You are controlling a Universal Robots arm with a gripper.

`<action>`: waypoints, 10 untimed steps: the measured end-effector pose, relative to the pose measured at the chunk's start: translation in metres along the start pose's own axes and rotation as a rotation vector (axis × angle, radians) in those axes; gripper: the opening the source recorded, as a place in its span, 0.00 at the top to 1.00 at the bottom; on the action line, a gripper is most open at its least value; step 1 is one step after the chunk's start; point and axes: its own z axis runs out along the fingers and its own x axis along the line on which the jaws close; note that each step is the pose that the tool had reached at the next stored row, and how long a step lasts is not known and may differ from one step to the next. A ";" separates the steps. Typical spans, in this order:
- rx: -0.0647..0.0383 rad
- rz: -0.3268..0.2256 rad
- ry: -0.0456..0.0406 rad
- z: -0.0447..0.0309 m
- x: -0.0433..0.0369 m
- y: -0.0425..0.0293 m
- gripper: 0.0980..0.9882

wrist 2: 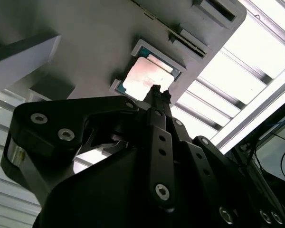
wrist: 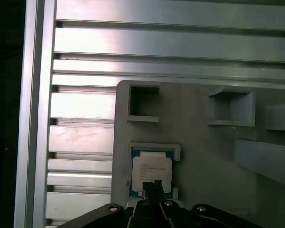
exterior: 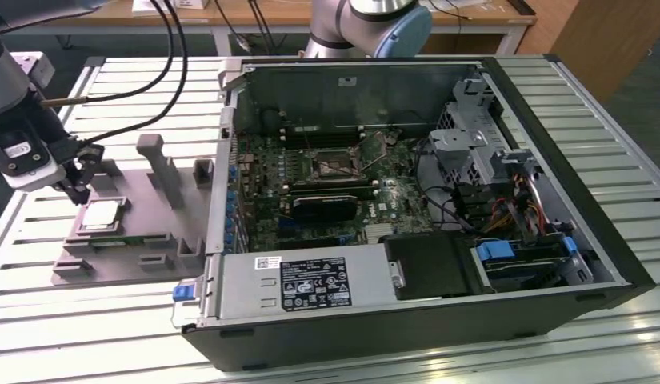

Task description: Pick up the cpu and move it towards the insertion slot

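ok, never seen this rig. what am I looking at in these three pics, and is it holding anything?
It is one robot arm with a small hand, working beside an open computer case on a slatted metal table. The exterior view comes from a camera off the arm and takes in the whole scene. Both wrist views come from cameras riding on the arm, looking past the hand at what lies below it. On the exterior view's left is a grey fixture plate with recesses, and the cpu sits in one of them. The insertion slot is on the board inside the case. The hand hangs right over the cpu, its tips looking closed. It holds nothing: the chip lies flat in its recess.
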 end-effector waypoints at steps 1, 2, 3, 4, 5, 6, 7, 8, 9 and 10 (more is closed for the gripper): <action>0.000 0.000 0.0001 0.0008 -0.0001 0.0000 1.00; 0.000 0.000 0.0001 0.0013 -0.0001 0.0000 1.00; 0.000 0.000 0.0001 0.0020 -0.0002 0.0000 1.00; 0.000 0.000 0.0001 0.0029 -0.0004 -0.0001 1.00; 0.000 0.000 0.0000 0.0040 -0.0006 -0.0001 1.00; 0.000 0.000 0.0001 0.0052 -0.0009 -0.0001 1.00; 0.000 0.000 0.0000 0.0065 -0.0013 -0.0001 1.00; 0.000 0.000 0.0000 0.0078 -0.0017 -0.0002 1.00; 0.000 0.000 0.0000 0.0092 -0.0022 -0.0002 1.00; 0.000 0.000 0.0000 0.0104 -0.0025 -0.0001 1.00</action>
